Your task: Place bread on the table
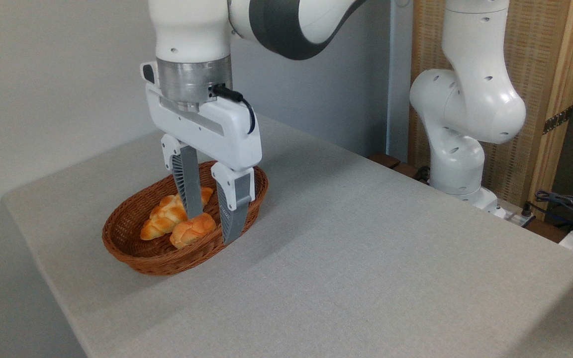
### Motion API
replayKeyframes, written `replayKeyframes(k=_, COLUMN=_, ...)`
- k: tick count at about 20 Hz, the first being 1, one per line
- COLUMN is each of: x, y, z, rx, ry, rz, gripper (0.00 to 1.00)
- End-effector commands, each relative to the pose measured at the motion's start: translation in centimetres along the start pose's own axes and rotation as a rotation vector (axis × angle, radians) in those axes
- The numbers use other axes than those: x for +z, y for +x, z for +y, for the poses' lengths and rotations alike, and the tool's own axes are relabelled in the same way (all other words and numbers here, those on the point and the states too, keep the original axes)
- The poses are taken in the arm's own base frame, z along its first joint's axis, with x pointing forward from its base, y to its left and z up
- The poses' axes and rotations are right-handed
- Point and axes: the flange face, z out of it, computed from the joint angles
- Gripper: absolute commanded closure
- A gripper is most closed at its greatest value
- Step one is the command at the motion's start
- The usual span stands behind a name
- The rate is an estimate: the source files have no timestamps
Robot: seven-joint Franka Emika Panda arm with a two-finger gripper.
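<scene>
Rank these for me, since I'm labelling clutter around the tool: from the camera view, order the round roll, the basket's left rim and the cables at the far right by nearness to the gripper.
From the gripper:
1. Round roll, between the fingers, in the basket.
2. Basket's left rim, left of the gripper.
3. Cables, off the table's far right edge.
</scene>
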Motion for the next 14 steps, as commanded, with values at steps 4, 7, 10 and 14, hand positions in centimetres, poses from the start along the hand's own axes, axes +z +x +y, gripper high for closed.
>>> replayKeyframes(k=4, x=-0.56, y=-0.36, z=-0.03, rx=-0.006, ry=0.008, rz=-0.007, gripper=0.0)
replayKeyframes(k=7, x=-0.54, y=-0.32, z=0.05, rx=-0.006, ry=0.007, rz=-0.009, gripper=0.0)
replayKeyframes(k=10, x=-0.64, y=-0.45, z=-0.07, rx=-0.009, ry=0.008, rz=-0.007, gripper=0.0)
replayKeyframes(k=14, x=-0.68, y=-0.63, z=-0.36, rx=-0.016, ry=0.01, rz=-0.004, gripper=0.0)
